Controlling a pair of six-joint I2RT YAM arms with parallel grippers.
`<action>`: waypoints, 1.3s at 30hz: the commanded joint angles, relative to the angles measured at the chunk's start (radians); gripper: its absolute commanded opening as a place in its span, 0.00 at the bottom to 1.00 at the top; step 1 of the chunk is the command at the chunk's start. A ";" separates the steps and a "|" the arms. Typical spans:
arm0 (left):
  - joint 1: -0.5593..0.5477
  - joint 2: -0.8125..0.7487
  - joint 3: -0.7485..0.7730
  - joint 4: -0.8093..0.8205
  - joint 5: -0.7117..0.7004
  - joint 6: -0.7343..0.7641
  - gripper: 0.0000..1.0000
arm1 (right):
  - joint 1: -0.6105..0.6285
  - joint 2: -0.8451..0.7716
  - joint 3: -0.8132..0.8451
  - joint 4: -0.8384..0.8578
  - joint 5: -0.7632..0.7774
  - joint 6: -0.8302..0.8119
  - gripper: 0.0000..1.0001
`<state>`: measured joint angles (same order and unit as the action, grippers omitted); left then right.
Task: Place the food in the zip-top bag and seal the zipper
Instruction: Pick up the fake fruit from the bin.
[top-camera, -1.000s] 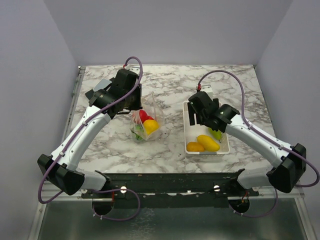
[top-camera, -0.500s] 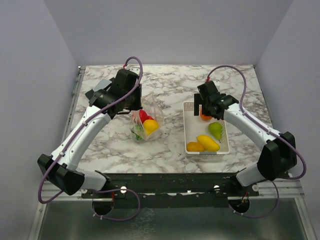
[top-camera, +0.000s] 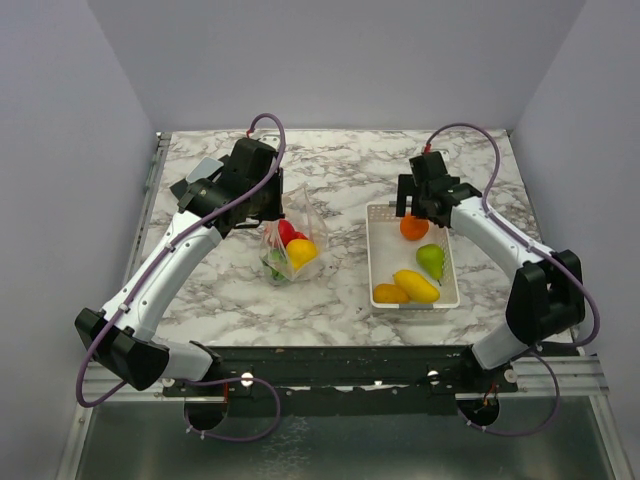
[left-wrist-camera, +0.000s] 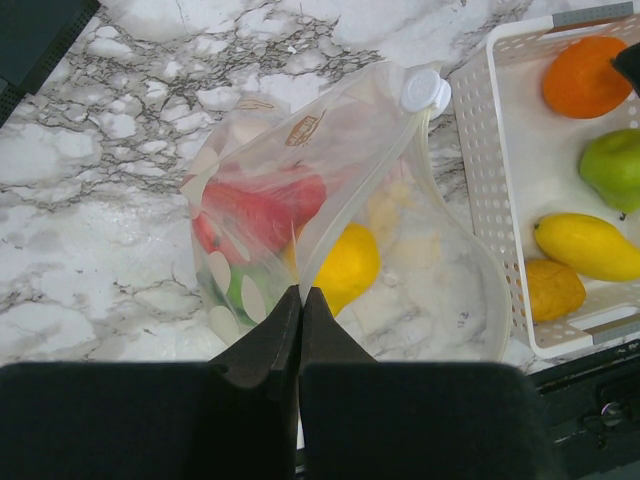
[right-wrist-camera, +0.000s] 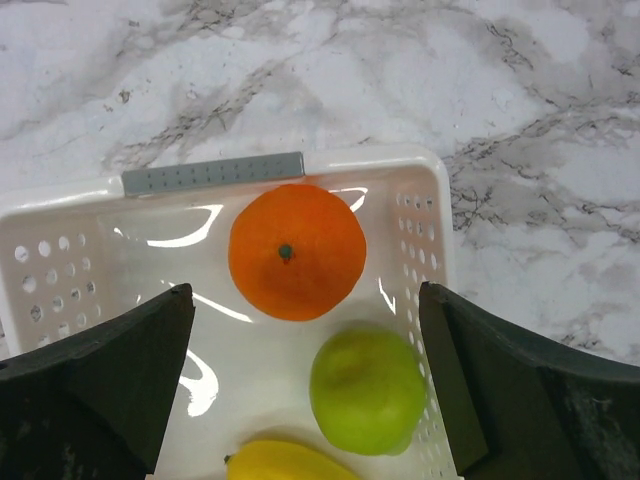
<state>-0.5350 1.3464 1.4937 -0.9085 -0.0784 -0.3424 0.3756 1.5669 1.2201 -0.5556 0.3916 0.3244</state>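
Note:
The clear zip-top bag (top-camera: 290, 245) (left-wrist-camera: 330, 210) stands with its mouth open, holding red, yellow and green toy food. My left gripper (top-camera: 268, 215) (left-wrist-camera: 300, 295) is shut on the bag's mouth edge, the zipper strip (left-wrist-camera: 350, 190). A white slider (left-wrist-camera: 423, 90) sits at the strip's far end. The white tray (top-camera: 375, 255) (right-wrist-camera: 60, 250) holds an orange (top-camera: 413, 227) (right-wrist-camera: 297, 250), a green pear (top-camera: 431, 261) (right-wrist-camera: 368, 390), a yellow mango (top-camera: 415, 285) (right-wrist-camera: 290, 462) and a smaller orange fruit (top-camera: 389, 293). My right gripper (top-camera: 420, 205) (right-wrist-camera: 305, 385) is open and empty above the tray's far end, over the orange and pear.
A grey flat piece (top-camera: 203, 170) lies at the table's back left behind the left arm. The tray has a grey handle strip (right-wrist-camera: 212, 172) on its far rim. Marble table (top-camera: 340, 170) lies between bag and tray.
My right gripper has moved toward the far end of the tray, uncovering the orange and pear. The left gripper and the bag have not moved.

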 joint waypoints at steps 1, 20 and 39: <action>0.000 -0.009 0.028 -0.018 0.020 0.012 0.00 | -0.015 0.053 -0.001 0.074 -0.051 -0.039 1.00; 0.000 -0.031 0.028 -0.028 0.011 0.017 0.00 | -0.065 0.177 0.027 0.097 -0.119 -0.036 1.00; 0.000 -0.039 0.023 -0.028 0.008 0.013 0.00 | -0.065 0.214 0.022 0.087 -0.102 -0.017 0.89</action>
<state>-0.5350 1.3426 1.4975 -0.9226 -0.0761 -0.3351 0.3187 1.7638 1.2221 -0.4732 0.2840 0.2985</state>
